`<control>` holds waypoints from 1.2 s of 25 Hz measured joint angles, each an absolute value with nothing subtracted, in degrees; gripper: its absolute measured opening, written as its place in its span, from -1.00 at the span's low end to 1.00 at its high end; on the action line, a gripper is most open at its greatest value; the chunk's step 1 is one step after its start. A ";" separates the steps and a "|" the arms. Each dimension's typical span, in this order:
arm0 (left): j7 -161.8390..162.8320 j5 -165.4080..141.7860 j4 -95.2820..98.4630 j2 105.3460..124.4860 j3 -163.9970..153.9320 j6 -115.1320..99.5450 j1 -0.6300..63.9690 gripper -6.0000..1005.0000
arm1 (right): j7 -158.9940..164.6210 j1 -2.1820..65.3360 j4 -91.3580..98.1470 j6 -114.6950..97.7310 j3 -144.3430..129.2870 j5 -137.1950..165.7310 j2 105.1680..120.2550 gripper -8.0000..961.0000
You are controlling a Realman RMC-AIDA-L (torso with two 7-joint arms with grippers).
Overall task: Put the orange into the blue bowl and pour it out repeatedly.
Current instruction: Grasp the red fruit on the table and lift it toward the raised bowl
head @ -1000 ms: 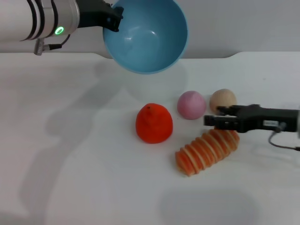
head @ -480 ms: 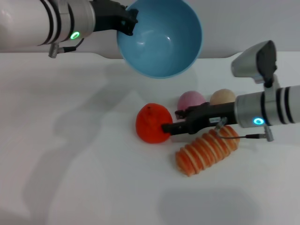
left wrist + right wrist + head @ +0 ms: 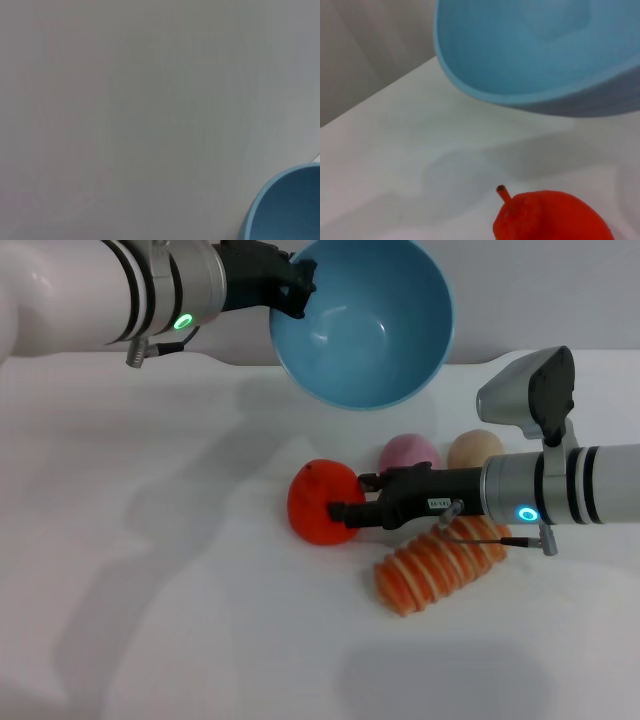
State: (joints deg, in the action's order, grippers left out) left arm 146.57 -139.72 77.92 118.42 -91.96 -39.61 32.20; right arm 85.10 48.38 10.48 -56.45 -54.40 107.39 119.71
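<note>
Orange [image 3: 318, 502] lumpy (blue bowl [image 3: 362, 322] glossy)

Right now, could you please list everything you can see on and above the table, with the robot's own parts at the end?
orange: one, red-orange, on the table near its middle.
pink ball: one, pale pink, behind and to the right of the orange.
tan ball: one, tan, just right of the pink ball.
striped ridged oblong: one, orange and cream, lying in front of the balls.
blue bowl: one, light blue, empty, held tilted in the air above the far side of the table.
table: one, white.
left hand: gripping the bowl's rim.
right hand: reaching in from the right, at the orange's side.
</note>
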 joint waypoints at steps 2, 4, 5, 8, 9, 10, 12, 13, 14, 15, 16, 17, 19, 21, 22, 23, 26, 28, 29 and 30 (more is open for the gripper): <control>146.58 -139.51 77.87 118.43 -92.21 -39.56 32.25 -0.99 | 85.07 48.63 9.86 -56.05 -54.40 107.35 119.71 0.50; 146.59 -139.45 77.87 118.43 -92.30 -39.51 32.26 -0.99 | 85.04 48.95 9.04 -55.15 -54.41 107.35 119.72 0.50; 146.59 -139.41 77.87 118.45 -92.33 -39.48 32.26 -0.99 | 85.03 49.03 8.79 -54.65 -54.55 107.42 119.75 0.50; 146.60 -139.36 77.83 118.47 -92.40 -39.37 32.28 -0.99 | 84.42 49.11 8.41 -53.91 -55.47 107.64 119.80 0.50; 146.60 -139.36 77.82 118.47 -92.42 -39.32 32.29 -0.99 | 83.79 49.09 8.38 -53.84 -55.74 107.60 119.80 0.50; 146.60 -139.35 77.79 118.48 -92.43 -39.26 32.29 -0.99 | 82.85 49.00 8.39 -53.86 -55.93 107.50 119.80 0.49; 146.61 -139.34 77.78 118.48 -92.44 -39.17 32.30 -0.99 | 81.35 48.77 8.55 -54.02 -56.06 107.37 119.80 0.41; 146.60 -139.33 77.78 118.48 -92.45 -39.15 32.31 -0.99 | 81.18 48.72 8.63 -54.06 -56.06 107.35 119.80 0.33; 146.61 -139.32 77.78 118.48 -92.46 -39.13 32.32 -0.99 | 81.05 48.69 8.66 -54.09 -56.05 107.33 119.80 0.25; 146.60 -139.31 77.78 118.47 -92.46 -39.12 32.33 -0.99 | 80.94 48.69 8.69 -54.12 -55.90 107.32 119.80 0.17; 146.60 -139.30 77.77 118.47 -92.46 -39.10 32.34 -0.99 | 80.58 48.68 8.72 -54.32 -55.71 107.29 119.80 0.09; 146.61 -139.30 77.71 118.45 -92.46 -39.07 32.34 -0.99 | 80.06 48.67 8.77 -54.57 -55.53 107.22 119.80 0.01; 146.61 -139.29 77.15 118.43 -92.46 -38.95 32.35 -0.99 | 78.07 48.49 8.90 -55.65 -55.29 106.30 119.80 -0.13; 146.61 -139.30 76.60 118.41 -92.46 -38.87 32.35 -0.99 | 76.41 48.09 8.97 -56.70 -55.36 104.50 119.76 -0.27; 146.60 -139.30 76.37 118.38 -92.46 -38.83 32.35 -0.99 | 75.59 47.81 9.06 -57.29 -55.41 103.33 119.72 -0.34; 146.59 -139.30 76.29 118.35 -92.46 -38.83 32.35 -0.99 | 74.80 47.38 9.26 -58.24 -55.46 102.20 119.64 -0.38; 146.49 -139.30 76.36 118.17 -92.40 -38.92 32.26 -0.99 | 73.01 45.78 10.90 -61.71 -55.52 100.30 119.41 -0.51; 146.31 -139.31 76.40 118.13 -92.25 -38.94 32.19 -0.99 | 72.77 44.56 12.54 -64.13 -55.37 99.97 119.35 -0.60; 146.24 -139.39 76.37 118.12 -92.14 -38.95 32.19 -0.99 | 72.78 43.55 13.83 -66.37 -55.26 99.71 119.30 -0.64; 146.14 -139.50 76.30 118.10 -92.06 -38.98 32.22 -0.99 | 72.78 42.66 15.13 -68.67 -55.24 99.50 119.20 -0.69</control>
